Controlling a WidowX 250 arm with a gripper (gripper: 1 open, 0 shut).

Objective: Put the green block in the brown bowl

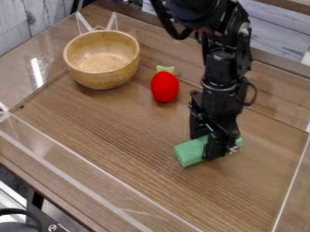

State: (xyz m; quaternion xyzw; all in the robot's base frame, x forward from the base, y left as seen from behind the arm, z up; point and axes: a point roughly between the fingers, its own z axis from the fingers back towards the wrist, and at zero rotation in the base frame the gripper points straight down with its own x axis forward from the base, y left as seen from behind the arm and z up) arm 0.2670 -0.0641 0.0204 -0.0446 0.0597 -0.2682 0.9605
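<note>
The green block [188, 153] lies on the wooden table at the right of centre, its near end sticking out to the left of the fingers and a sliver of green showing on their right. My gripper [216, 145] points straight down over it, its black fingers closed on the block's middle at table height. The brown bowl [101, 76] stands empty at the back left, well away from the gripper.
A red strawberry toy [165, 86] stands between the bowl and the arm. Low clear plastic walls [72, 172] rim the table on the front and left sides. The dark arm [224, 54] rises behind the gripper.
</note>
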